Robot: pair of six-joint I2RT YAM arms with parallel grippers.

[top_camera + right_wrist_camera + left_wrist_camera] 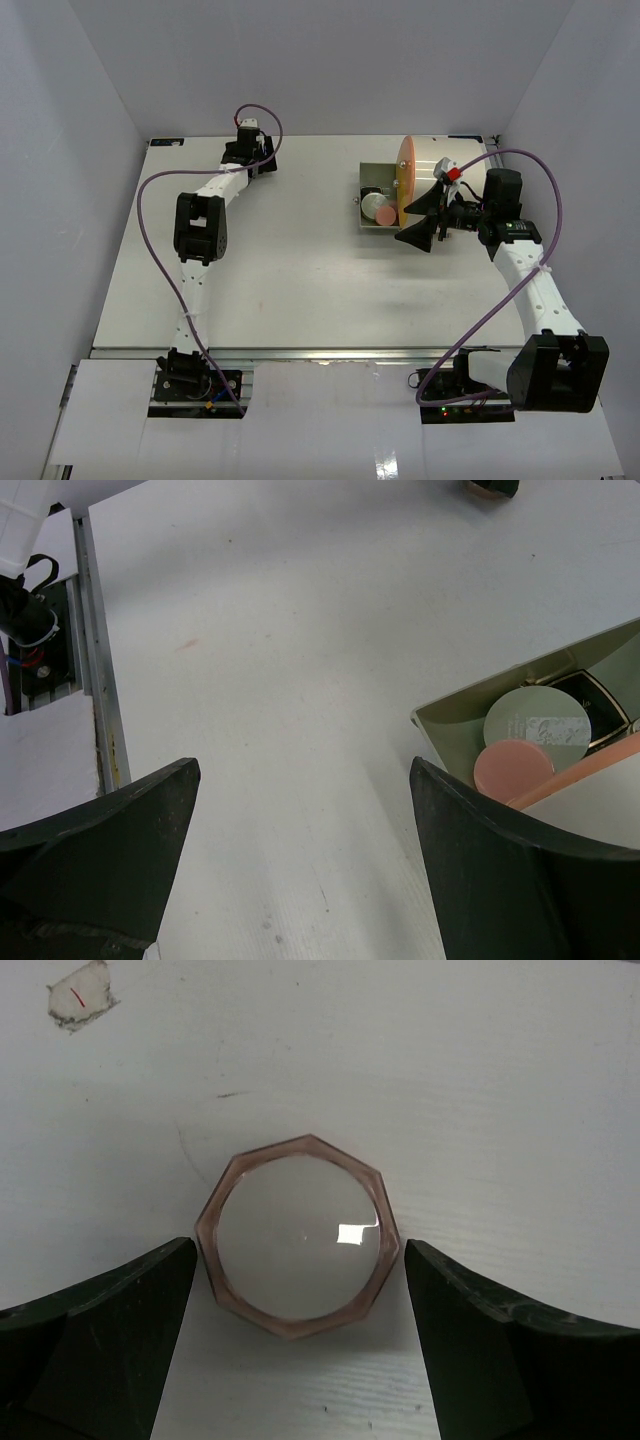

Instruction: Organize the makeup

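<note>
Small octagonal makeup jar, pinkish-brown faceted rim, glossy pale domed lid (pixel 298 1235): stands upright, lid up, on the white desk (pixel 300 280) at the far side, left of centre. In the top view the left arm hides it.

Left jaws: wide open, straddling the jar, one finger on each side, nothing held. Small gap on the right. Left finger is right beside the rim; can't tell whether it touches.

Handling, my read:
- small and light, so no load issue
- rigid, looks like glass or hard plastic; brittle if over-squeezed or dropped
- glossy, so slippery; could squirt out of a pinch
- take it across two opposite flats, on the body, not on the dome
- the flats look slightly rotated against the fingers, so expect it to twist as the jaws close

Right jaws: wide open, empty, hanging over bare desk just near-left of the cream drum-shaped case with orange front (pixel 440 165). Its open compartment (pixel 450 725) already holds a grey-green round compact (pixel 535 720), a pink disc (pixel 512 768) and a black compact (pixel 592 695).
</note>
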